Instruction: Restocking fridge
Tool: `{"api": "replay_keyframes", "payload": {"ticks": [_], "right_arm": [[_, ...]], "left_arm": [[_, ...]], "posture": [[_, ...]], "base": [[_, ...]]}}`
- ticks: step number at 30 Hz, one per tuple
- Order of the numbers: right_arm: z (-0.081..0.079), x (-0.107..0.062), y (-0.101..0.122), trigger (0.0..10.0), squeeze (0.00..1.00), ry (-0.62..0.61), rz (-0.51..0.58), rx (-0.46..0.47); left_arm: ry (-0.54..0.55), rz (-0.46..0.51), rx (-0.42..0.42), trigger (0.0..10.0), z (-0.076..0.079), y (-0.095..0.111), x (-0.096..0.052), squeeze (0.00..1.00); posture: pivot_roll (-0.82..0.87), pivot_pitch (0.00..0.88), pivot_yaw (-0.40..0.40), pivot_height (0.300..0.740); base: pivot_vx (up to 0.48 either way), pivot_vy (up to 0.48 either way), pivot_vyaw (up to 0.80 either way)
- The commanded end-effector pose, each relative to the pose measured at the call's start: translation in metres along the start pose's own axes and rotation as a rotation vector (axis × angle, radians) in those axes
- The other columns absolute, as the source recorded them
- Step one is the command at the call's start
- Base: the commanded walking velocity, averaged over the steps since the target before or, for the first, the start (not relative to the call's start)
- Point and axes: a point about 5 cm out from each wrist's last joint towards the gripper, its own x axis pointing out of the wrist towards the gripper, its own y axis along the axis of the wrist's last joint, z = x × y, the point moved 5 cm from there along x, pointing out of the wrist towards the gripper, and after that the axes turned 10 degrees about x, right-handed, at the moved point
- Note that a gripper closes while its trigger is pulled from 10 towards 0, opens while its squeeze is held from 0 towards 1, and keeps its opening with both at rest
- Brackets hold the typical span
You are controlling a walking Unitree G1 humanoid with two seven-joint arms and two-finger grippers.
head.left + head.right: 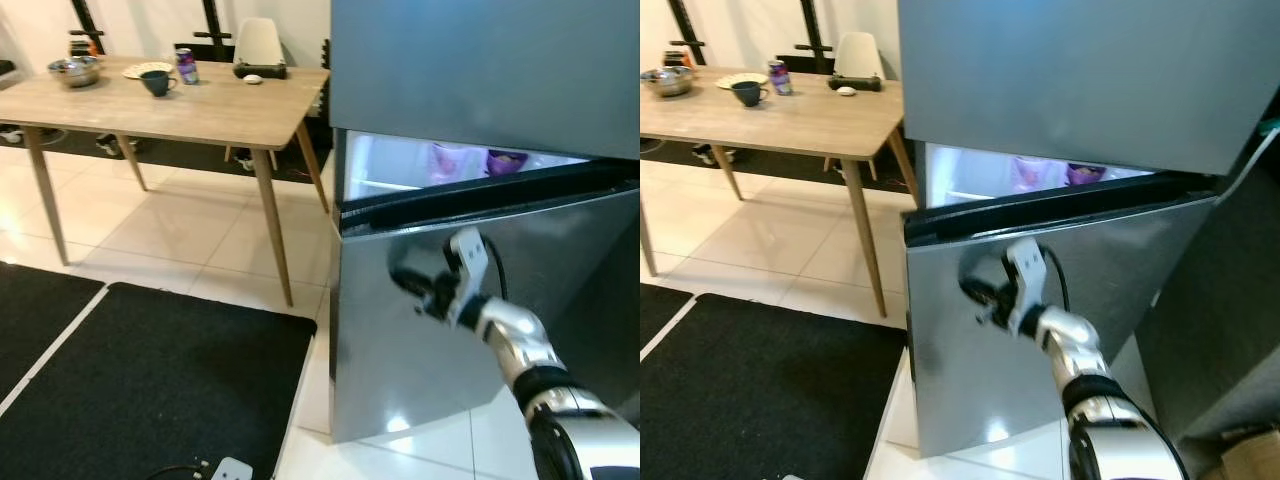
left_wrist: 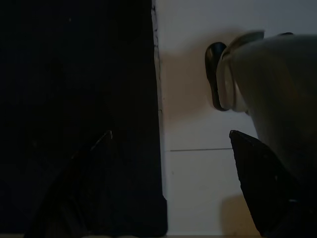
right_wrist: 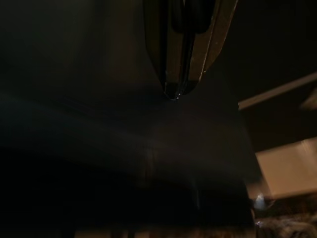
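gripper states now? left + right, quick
Left gripper: open, holding nothing, hanging over the floor by the black mat.
Right gripper: fingers together, holding nothing, tips against the lower fridge door.

— How's the light?
— Bright across the pale glossy floor tiles (image 1: 190,235); a cool glow spills from inside the grey steel fridge (image 1: 470,330).
— And the wrists?
— Both dim, the right nearly black and smeared.
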Motion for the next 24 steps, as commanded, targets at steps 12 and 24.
{"api": "replay_keyframes", "payload": {"ticks": [12, 24], "right_arm": [[0.036, -0.090, -0.126, 10.0, 0.00, -0.406, -0.378, 0.079], [0.004, -0.239, -0.246, 10.0, 0.00, -0.681, -0.857, 0.251]], "left_arm": [[0.000, -0.010, 0.002, 10.0, -0.002, -0.003, -0.001, 0.00], [0.005, 0.008, 0.013, 10.0, -0.002, 0.009, 0.002, 0.00]], "posture": [[-0.02, 0.000, -0.024, 0.740], [-0.04, 0.000, -0.018, 0.740]], "base": [[0.000, 0.000, 0.00], [0.000, 0.000, 0.38]]}}
